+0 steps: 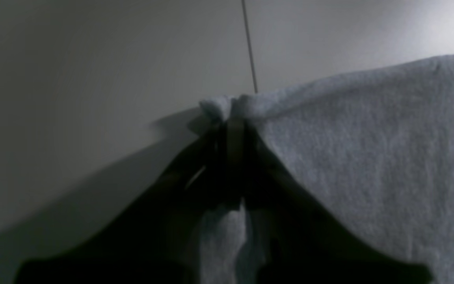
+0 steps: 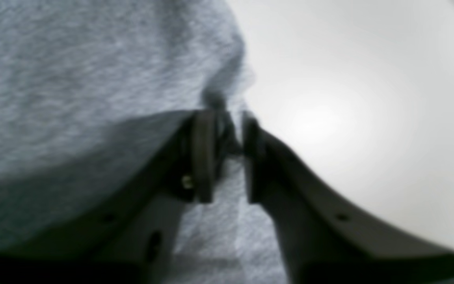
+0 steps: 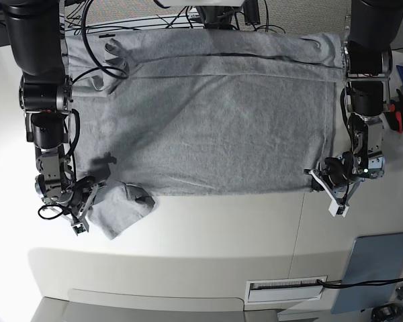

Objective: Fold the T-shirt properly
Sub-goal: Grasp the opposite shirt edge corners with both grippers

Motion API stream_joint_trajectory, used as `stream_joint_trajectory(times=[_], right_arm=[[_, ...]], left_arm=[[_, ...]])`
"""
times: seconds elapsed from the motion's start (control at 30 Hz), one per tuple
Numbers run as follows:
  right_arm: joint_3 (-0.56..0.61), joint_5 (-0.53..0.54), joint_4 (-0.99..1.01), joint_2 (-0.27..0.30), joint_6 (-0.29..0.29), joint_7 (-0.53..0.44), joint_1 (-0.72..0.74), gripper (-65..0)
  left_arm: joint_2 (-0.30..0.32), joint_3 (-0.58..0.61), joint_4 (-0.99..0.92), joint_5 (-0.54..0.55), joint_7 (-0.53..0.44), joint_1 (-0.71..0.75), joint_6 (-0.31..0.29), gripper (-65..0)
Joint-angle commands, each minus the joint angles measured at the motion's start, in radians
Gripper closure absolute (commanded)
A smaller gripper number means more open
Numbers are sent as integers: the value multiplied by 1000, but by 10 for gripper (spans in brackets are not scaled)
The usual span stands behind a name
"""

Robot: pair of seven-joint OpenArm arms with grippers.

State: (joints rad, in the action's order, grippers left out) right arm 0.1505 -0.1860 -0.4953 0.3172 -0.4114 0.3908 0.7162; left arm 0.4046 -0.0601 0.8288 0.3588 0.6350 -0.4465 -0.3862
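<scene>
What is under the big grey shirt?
The T-shirt lies spread on a white table, which shows all around it. The left gripper pinches one near corner; the right gripper sits at the other. Anything else beneath the cloth is covered and cannot be seen.

A white table [image 3: 208, 235] carries the spread grey T-shirt [image 3: 215, 121].

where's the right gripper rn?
Base view, lower left: the right gripper sits at the T-shirt's near corner, beside the sleeve, its jaws around the fabric edge.
</scene>
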Motion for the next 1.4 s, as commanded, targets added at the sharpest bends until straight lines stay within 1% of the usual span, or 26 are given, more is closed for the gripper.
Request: stream_joint_trajectory(times=[0.0,0.07,0.13,0.27,0.37,0.4,0.47,0.53,0.67,0.73,0.83,1.0,1.1,1.17,1.27,1.37], right_arm=[[-1,2,-38,16,5,-11,35,-224],[-1,6,-74,25,5,-11,35,-308],[-1,5,-84,34,5,-14,35,-345],[-1,7,-43,43,0,-13,26,-350],[-1,10,27,43,0,-57,26,-350],[-1,10,45,43,-8,-74,26,-350],[-1,10,59,42,-41,-86,26,-350],[-1,18,60,41,-62,-76,26,-350],[-1,90,60,40,-62,3,26,-341],[-1,97,60,40,-59,44,26,-307],[-1,138,60,40,-58,103,26,-257],[-1,152,60,40,-39,158,26,-123],[-1,152,60,40,-35,156,26,-49],[-1,151,60,41,-3,123,26,-19],[-1,151,56,40,62,59,26,-4],[-1,133,16,40,95,55,25,-3]], left_arm=[[11,0,2,-23,38,-10,7,0],[11,0,2,-23,38,-10,7,0],[11,0,2,-23,38,-10,7,0],[11,0,2,-23,39,-10,7,0],[11,0,2,-23,39,-10,7,0],[11,0,2,-23,39,-10,7,0],[11,0,2,-23,38,-10,7,0],[11,0,2,-23,38,-10,7,0],[11,0,2,-23,38,-10,7,0],[11,0,2,-23,38,-10,6,0],[11,0,2,-23,38,-10,-9,0],[11,0,2,-23,38,-10,-8,0],[11,0,2,-23,38,-10,-8,0],[11,0,2,-23,37,-10,-8,0],[11,0,2,-23,10,-10,-8,0],[11,-2,8,-23,-15,-10,-7,0]])
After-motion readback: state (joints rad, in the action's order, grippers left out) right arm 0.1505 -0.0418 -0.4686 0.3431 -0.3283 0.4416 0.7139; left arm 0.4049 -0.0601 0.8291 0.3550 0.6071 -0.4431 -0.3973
